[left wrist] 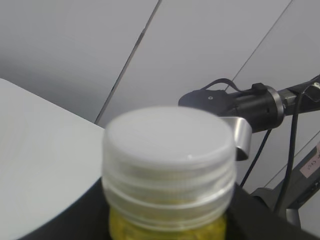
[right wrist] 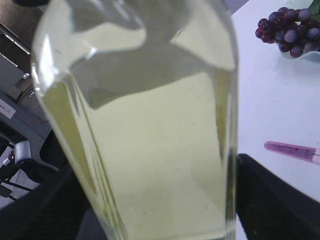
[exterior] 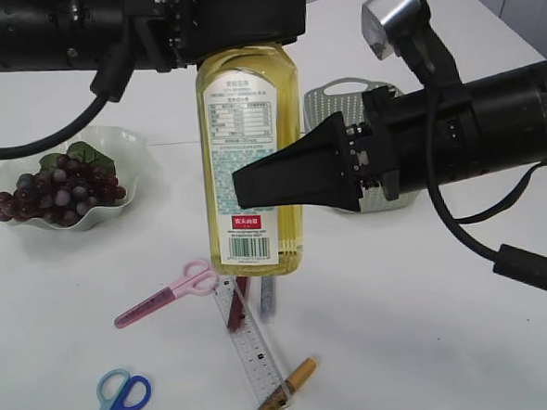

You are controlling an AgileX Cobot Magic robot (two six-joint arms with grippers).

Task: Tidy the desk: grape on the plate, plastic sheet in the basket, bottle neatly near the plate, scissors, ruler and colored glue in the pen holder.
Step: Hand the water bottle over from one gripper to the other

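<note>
**Bottle in mid-handover above the table**

We are on the bottle step. The bottle (exterior: 250,160) hangs upright, clear of the table (exterior: 431,344), with its base above the clutter near the front edge. Our left end effector (exterior: 231,40) pinches it at the neck, just under the white cap (left wrist: 170,150) that fills the left wrist view. Our right end effector (exterior: 286,176) has its jaws spread wide around the lower body, at label height — in the right wrist view the yellow liquid fills the frame, with a dark finger (right wrist: 280,200) on either side. Whether those fingers already touch the glass we cannot tell.

The grape (exterior: 59,192) already sits on the plate (exterior: 126,144) toward the left edge. The basket (exterior: 337,99) stands behind the right arm, toward the far edge. Still loose near the front edge are the pink scissors (exterior: 167,293), the blue scissors (exterior: 118,400), the ruler (exterior: 254,341) and a yellow-and-black pen-like stick (exterior: 280,390), which may be the colored glue. We see no pen holder and no plastic sheet in these views.

Next, in our judgement, the right end effector should press onto the body before the left lets go; then the bottle can be set upright just beside the plate — keeping clear of the scissors and ruler below.
</note>
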